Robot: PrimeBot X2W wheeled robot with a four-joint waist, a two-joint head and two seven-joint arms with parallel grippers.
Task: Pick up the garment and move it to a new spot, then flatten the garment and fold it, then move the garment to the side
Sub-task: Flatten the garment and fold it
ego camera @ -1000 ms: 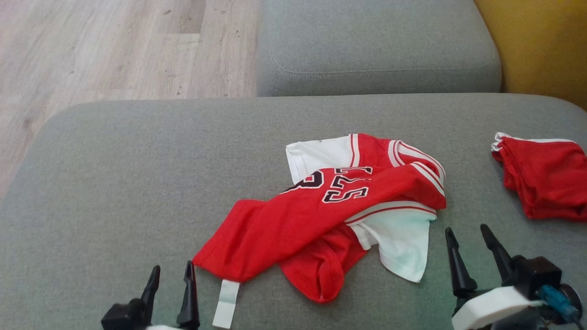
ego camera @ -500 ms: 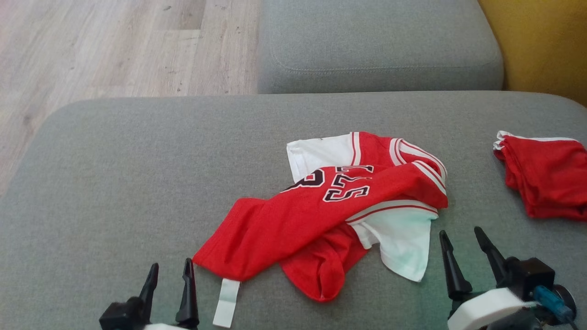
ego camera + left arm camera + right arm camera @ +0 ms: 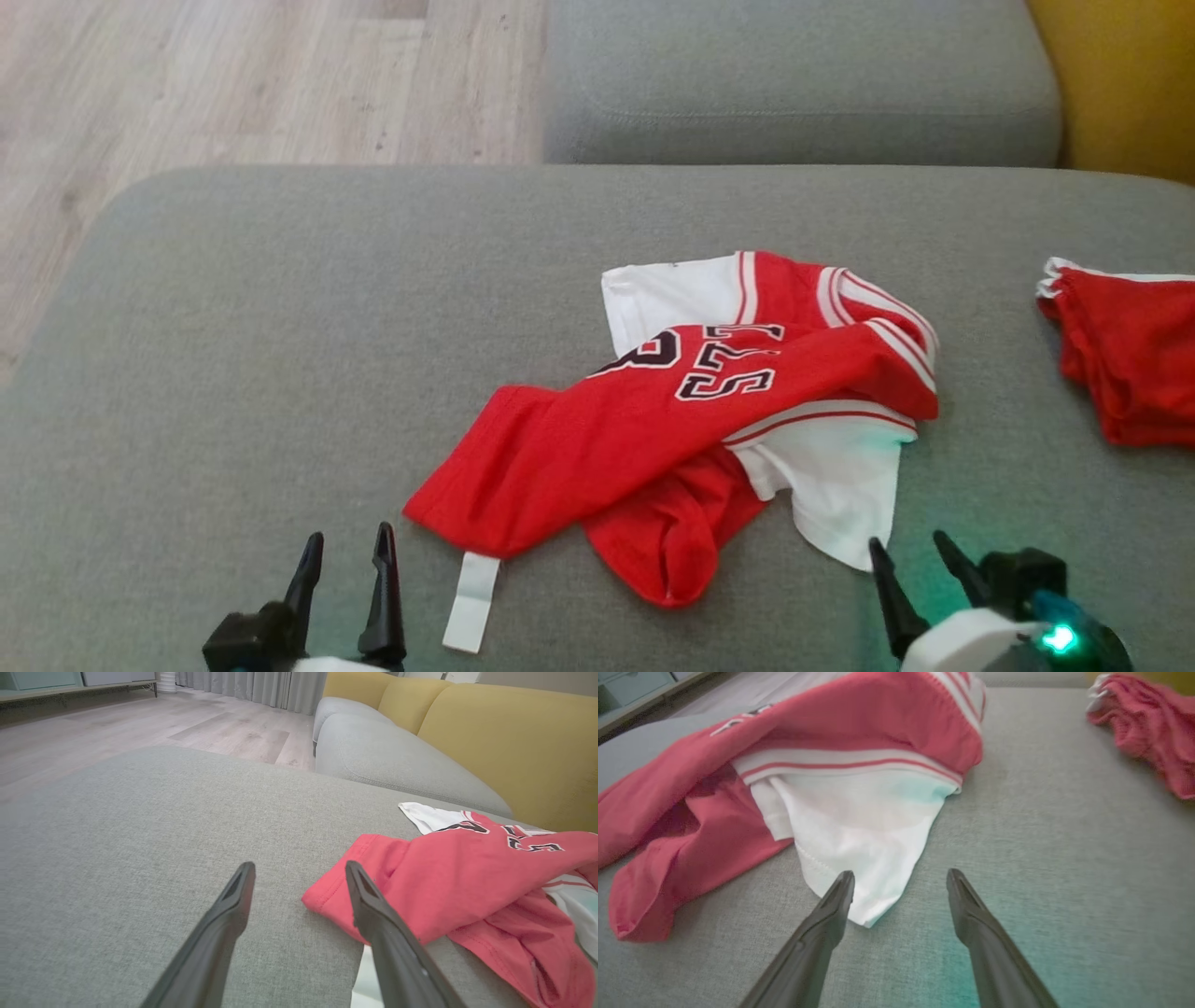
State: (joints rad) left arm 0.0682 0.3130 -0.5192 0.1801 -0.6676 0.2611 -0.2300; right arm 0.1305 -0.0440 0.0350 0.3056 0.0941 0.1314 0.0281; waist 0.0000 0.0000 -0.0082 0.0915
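Garment (image 3: 653,429) — crumpled, red-and-white, lettered.

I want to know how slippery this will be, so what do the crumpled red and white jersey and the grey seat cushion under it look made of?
Crumpled red and white jersey: probably a thin, soft knit, matte; it drapes in limp folds, with striped trim and a stitched hem.
Grey seat cushion: woven upholstery fabric, matte, with a fine flecked weave.
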